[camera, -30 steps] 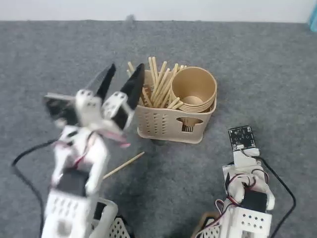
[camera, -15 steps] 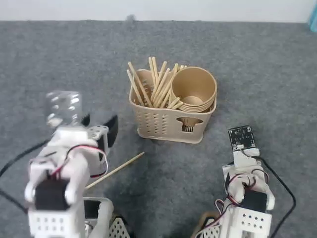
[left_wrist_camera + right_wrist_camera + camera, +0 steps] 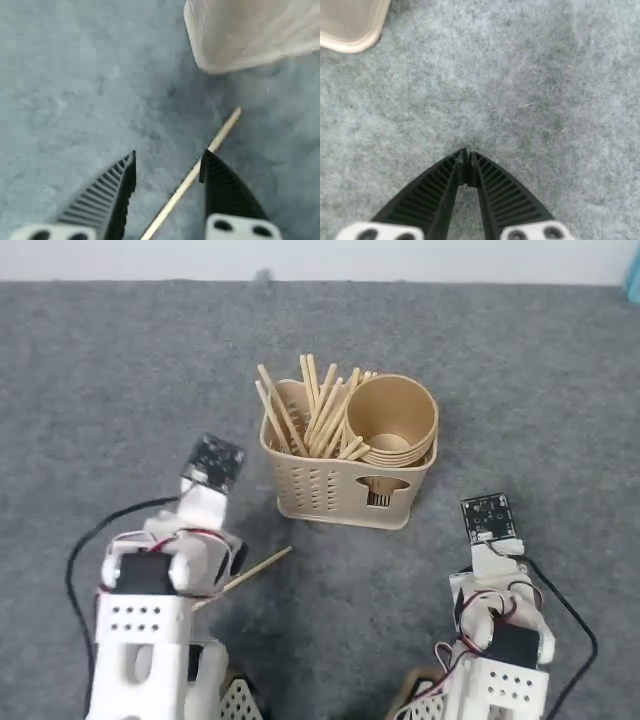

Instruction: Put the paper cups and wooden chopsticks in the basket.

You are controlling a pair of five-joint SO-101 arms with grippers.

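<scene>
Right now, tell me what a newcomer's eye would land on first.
The tan basket in the middle of the table stands out, crammed with wooden chopsticks and stacked paper cups. Next comes one loose chopstick lying on the grey carpet beside it, with the left gripper open over it.

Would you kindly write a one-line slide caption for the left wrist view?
Left gripper, open, above a wooden chopstick lying on the grey mat beside the basket.

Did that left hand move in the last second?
Yes. The left hand pulled back from the basket toward its own base, and hangs open over the loose chopstick.
</scene>
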